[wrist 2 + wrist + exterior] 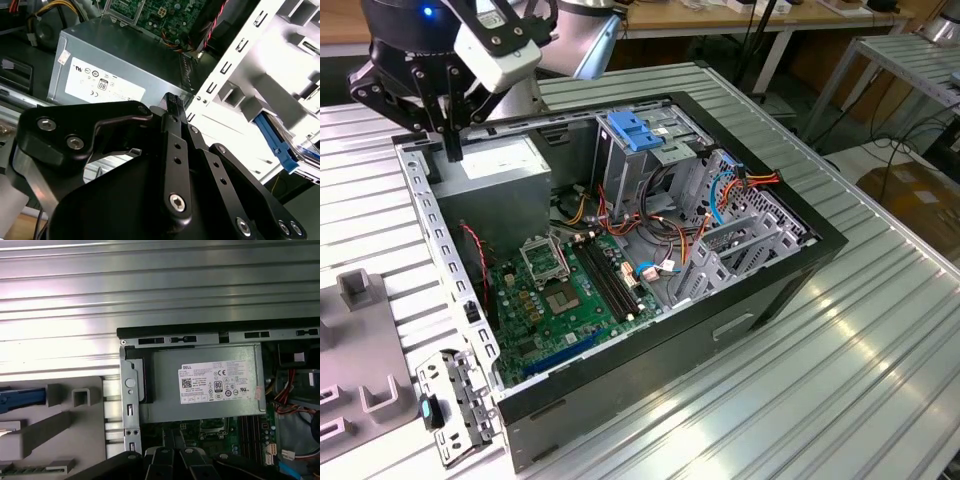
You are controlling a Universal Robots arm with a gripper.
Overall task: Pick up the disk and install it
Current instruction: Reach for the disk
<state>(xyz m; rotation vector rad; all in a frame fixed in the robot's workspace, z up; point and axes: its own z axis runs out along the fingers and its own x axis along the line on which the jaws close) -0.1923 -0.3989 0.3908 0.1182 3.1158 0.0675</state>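
Clearly the pick-up is only just getting under way. In the exterior view the tool (452, 150) is hanging just above a corner of the power supply (505, 165) inside the open computer case (720, 320), which is sitting well in from the edges of the slatted surface (840, 400). Its fingers are looking drawn together, with nothing between them. The drive cage (655, 170) with its blue latch (630, 130) is standing at the far side of the case. A grey holder (360, 350) is lying on the surface beside the case's perforated wall, toward the exterior view's left.

In the second wrist view the tool (173, 100) is pointing toward the stickered power supply (110, 65). Beyond the perforated wall the disk (280, 147) is showing its blue bracket in the brightly lit holder.

In the first wrist view the disk (20, 396) is resting in the holder (55, 430), outside the case and well apart from the tool (175, 455), which is closed and empty.

As I am judging it, the step in hand is the approach to the disk. Reaching it is calling for travel out over the case wall to the holder, and for the fingers to open enough to straddle the disk before any grip
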